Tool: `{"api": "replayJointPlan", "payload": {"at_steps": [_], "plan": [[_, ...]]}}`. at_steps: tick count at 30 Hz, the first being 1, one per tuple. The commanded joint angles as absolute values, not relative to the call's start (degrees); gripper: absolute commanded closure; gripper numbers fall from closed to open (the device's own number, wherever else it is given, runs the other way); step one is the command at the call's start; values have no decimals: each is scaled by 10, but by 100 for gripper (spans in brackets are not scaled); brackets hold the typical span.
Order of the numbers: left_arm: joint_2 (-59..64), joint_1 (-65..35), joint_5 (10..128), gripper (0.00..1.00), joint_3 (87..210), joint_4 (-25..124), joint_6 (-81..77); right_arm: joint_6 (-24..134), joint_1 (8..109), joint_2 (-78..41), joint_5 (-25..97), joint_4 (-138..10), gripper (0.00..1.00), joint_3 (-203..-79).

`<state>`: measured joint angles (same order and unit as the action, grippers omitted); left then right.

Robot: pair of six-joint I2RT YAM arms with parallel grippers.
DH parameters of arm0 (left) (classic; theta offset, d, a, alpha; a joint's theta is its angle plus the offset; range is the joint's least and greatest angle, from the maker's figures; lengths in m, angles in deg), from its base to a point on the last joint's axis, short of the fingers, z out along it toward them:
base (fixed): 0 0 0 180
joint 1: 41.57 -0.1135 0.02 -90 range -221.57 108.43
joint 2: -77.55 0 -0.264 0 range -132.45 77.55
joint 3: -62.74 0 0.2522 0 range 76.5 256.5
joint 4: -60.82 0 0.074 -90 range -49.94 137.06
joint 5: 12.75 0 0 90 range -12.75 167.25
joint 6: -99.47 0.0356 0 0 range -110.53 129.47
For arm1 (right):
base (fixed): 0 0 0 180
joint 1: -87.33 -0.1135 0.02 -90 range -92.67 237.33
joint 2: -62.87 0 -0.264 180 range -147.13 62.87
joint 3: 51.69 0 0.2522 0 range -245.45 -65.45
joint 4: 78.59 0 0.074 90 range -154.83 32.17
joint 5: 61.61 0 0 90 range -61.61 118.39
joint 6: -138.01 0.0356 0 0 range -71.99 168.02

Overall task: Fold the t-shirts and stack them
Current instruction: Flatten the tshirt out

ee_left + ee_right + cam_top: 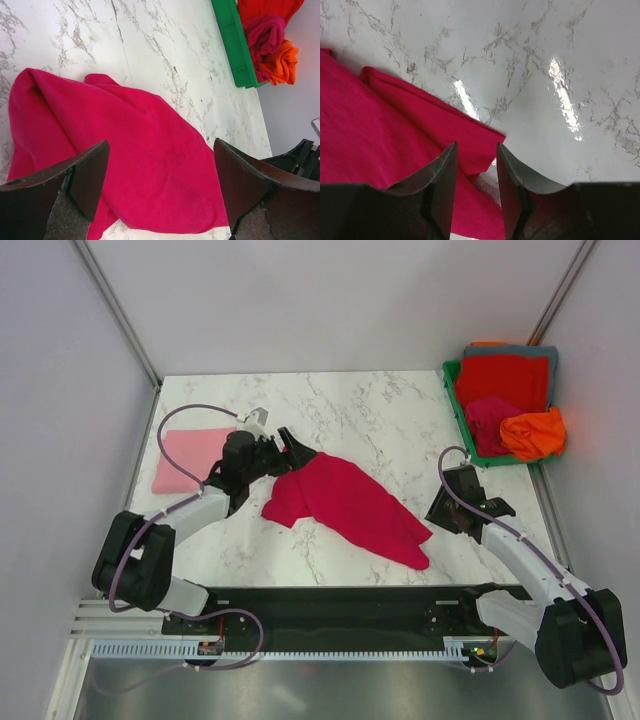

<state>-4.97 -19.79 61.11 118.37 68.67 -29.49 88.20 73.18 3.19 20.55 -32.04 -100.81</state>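
Note:
A deep crimson t-shirt [345, 505] lies spread and rumpled across the middle of the marble table [400, 420]. My left gripper [288, 448] hovers over its upper left end. In the left wrist view the jaws [161, 145] stand wide open above the crimson cloth [125, 130], holding nothing. My right gripper [443, 505] is just right of the shirt's lower end. Its jaws [476, 146] are partly apart over the shirt's edge [380, 145], gripping nothing. A light pink folded t-shirt [190, 460] rests at the table's left.
A green bin [465, 415] stands at the back right corner, holding red [510, 380], magenta [490, 420], orange [535, 432] and grey t-shirts. The left wrist view shows the bin [232, 45] too. White walls close in on three sides.

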Motion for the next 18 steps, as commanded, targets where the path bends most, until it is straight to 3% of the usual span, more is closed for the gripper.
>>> {"api": "replayJointPlan", "payload": {"at_steps": [1,18], "plan": [[-28,-196,599,9,1175,733,-296,934,710,22,160,-350,56,-996],[-11,-196,612,9,1167,733,-299,979,694,-17,163,-411,55,-927]]}}
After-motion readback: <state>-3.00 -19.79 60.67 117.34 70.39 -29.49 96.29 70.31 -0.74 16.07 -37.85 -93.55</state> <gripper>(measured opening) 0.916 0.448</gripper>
